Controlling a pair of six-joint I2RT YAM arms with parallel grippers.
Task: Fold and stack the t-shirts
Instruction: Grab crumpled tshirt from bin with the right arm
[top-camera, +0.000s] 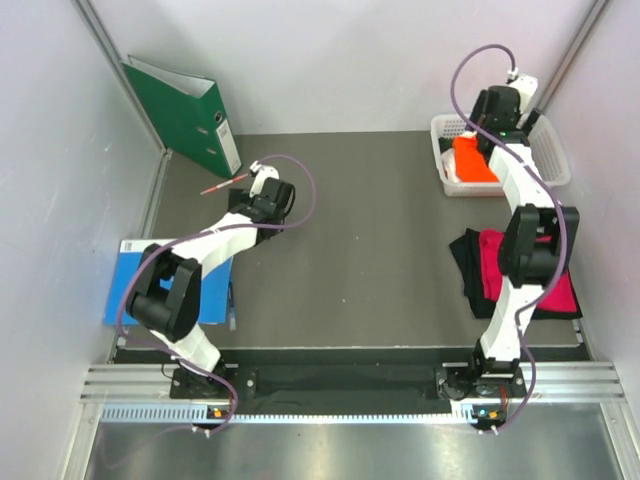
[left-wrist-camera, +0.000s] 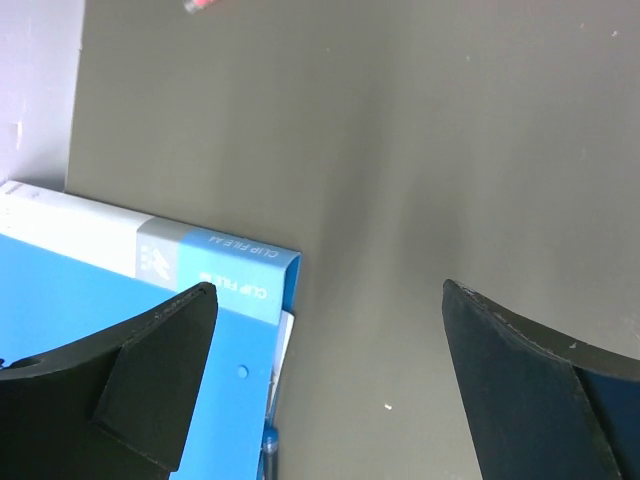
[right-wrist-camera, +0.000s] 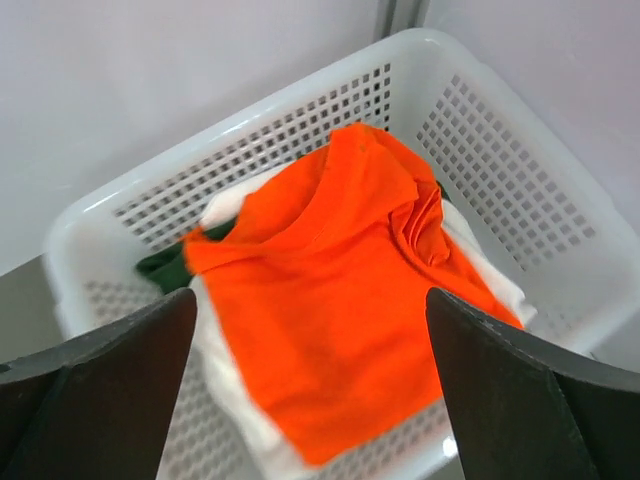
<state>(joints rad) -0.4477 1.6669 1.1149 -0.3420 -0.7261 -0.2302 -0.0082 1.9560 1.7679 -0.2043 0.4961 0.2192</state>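
A bright orange t-shirt (right-wrist-camera: 340, 290) lies crumpled on top of a white one with dark green trim (right-wrist-camera: 225, 355) inside a white mesh basket (right-wrist-camera: 500, 160) at the far right. My right gripper (right-wrist-camera: 310, 300) hangs open just above the orange shirt (top-camera: 472, 160), holding nothing. A magenta t-shirt (top-camera: 492, 262) rests on a black one (top-camera: 466, 262) at the right of the table, partly hidden by the right arm. On the left, my left gripper (left-wrist-camera: 330, 290) is open and empty over bare table, beside the blue folder (left-wrist-camera: 150, 300).
A green ring binder (top-camera: 185, 115) leans against the back left wall. A red pen (top-camera: 222, 184) lies near it. The blue folder (top-camera: 130, 280) lies at the left edge with a blue pen (left-wrist-camera: 268, 455) beside it. Walls close in on both sides.
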